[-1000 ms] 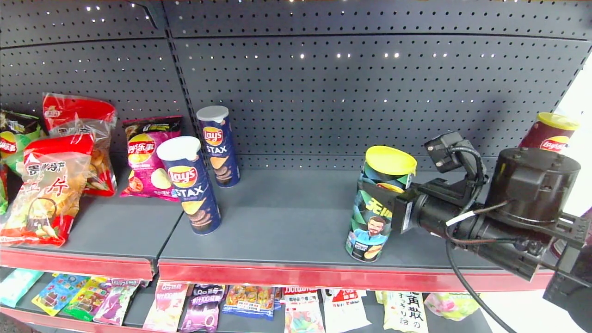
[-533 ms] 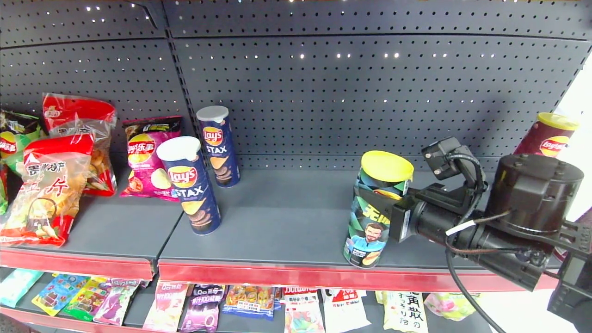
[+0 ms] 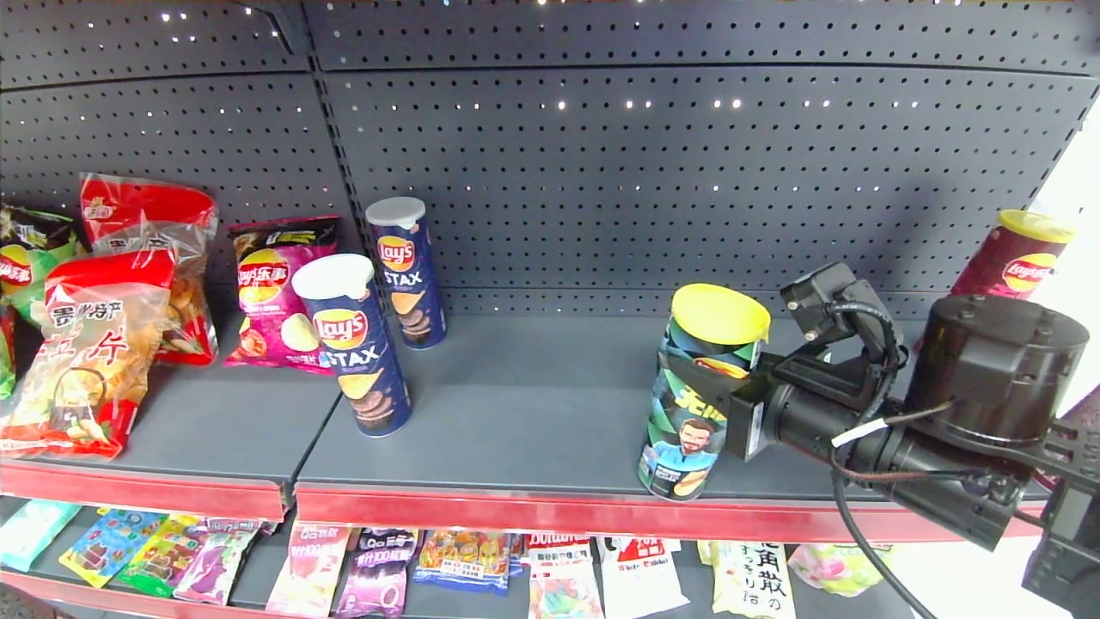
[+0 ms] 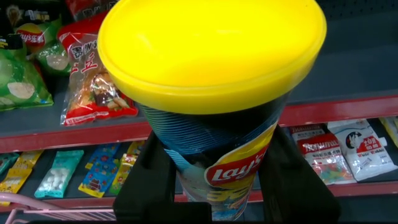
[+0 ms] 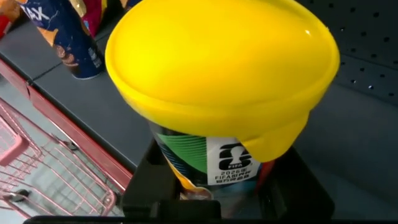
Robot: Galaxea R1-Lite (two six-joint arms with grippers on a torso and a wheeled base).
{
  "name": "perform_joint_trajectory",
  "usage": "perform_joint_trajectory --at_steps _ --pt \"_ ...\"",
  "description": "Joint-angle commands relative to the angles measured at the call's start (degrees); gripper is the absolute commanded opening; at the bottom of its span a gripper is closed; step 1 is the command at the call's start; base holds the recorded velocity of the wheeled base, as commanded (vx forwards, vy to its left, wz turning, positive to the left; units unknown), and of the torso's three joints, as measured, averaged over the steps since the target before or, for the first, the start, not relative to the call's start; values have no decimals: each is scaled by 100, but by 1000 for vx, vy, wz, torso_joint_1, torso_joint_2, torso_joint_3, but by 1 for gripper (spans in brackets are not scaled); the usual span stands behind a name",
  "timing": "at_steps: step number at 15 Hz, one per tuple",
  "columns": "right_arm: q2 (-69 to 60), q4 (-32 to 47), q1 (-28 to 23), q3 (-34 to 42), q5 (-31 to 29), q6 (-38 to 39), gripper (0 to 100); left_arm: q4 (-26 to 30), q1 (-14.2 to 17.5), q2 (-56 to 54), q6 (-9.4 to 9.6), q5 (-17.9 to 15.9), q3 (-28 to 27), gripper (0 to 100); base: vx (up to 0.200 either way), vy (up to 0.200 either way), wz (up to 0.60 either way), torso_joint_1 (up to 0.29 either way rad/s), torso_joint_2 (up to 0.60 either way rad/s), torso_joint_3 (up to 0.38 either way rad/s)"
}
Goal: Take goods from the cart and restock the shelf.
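A green chip can with a yellow lid [image 3: 700,387] stands slightly tilted on the grey shelf [image 3: 533,413], close to its red front edge. My right gripper [image 3: 706,378] is shut on the can's upper body from the right. In the right wrist view the same can [image 5: 221,93] sits between the black fingers [image 5: 146,186]. My left gripper [image 4: 214,186] is shut on a second yellow-lidded can with a dark blue body [image 4: 211,68], held in front of the shelving.
Two blue cans [image 3: 352,344] [image 3: 406,271] stand left of centre. A maroon can [image 3: 1014,254] leans at the far right. Snack bags [image 3: 94,344] fill the shelf's left end, and small packets [image 3: 464,559] lie on the lower shelf. A pink wire cart [image 5: 50,168] is below.
My right gripper has brought the green can a little lower and toward the shelf's front edge, tilting it slightly. Everything else on the shelf stays put.
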Motion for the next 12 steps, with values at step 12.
perform_joint_trajectory --at_steps 12 --pt "188 46 -484 -594 -15 -50 0 2 0 -2 6 10 -24 0 0 0 0 0 0 0"
